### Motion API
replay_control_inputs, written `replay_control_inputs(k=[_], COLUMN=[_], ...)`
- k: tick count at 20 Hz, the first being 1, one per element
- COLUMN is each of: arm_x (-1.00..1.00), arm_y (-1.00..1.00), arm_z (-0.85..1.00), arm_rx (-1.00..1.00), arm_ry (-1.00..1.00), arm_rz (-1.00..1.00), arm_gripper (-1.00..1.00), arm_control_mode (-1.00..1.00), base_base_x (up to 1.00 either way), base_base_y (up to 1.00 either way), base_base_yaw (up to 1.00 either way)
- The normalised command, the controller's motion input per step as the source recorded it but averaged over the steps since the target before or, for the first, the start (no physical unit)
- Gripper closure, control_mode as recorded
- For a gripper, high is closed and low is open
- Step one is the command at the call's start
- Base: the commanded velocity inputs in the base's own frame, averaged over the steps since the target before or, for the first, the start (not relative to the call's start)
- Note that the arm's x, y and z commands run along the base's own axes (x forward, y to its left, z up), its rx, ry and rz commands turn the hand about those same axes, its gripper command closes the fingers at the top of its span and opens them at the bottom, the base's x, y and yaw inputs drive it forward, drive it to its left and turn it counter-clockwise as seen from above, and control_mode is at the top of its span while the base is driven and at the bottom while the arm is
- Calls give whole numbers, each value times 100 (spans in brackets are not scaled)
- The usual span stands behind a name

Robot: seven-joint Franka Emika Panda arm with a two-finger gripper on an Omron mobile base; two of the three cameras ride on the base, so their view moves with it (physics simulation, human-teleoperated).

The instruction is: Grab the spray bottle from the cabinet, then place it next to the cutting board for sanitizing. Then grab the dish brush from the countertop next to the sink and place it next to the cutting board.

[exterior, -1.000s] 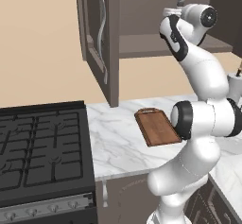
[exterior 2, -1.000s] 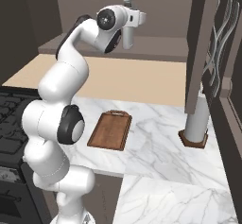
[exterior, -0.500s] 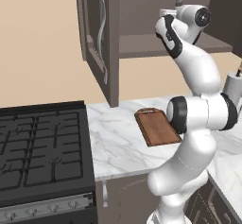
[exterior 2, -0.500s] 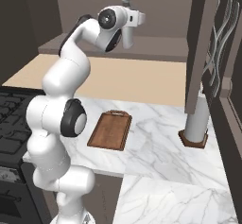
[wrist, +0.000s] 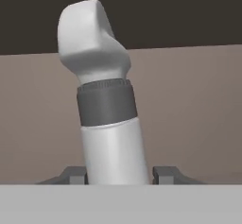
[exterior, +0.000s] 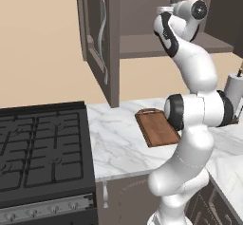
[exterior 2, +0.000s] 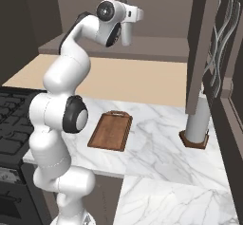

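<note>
Dark cabinet shelf (exterior 2: 156, 53): the gripper (wrist: 120, 175) is closing narrowly around the spray bottle's body; it should squeeze firmly before lifting straight out.

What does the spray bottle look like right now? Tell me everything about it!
The spray bottle is pale grey-white and smooth like plastic, with a dark grey band around its neck and a chunky pale nozzle head on top. In the hand view it leans a little and stands between the gripper fingertips, one on each side, close against its body. From the base views its head pokes up above the robot's hand, up at the cabinet shelf.
</note>
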Motion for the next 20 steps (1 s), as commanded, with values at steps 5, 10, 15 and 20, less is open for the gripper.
replay_control_inputs(k=[5, 10, 15, 20], arm_x=[-45, -100, -100, -100], arm_y=[6, 3, 0, 0], arm_z=[-12, -21, -22, -1], arm_rx=[-7, -14, -13, -10], arm_ry=[0, 0, -4, -17], arm_rz=[0, 2, 2, 6], arm_gripper=[100, 100, 100, 100], arm_control_mode=[-100, -100, -100, -100], base_base_x=[0, 0, 0, 0], base_base_y=[0, 0, 0, 0], base_base_yaw=[0, 0, 0, 0])
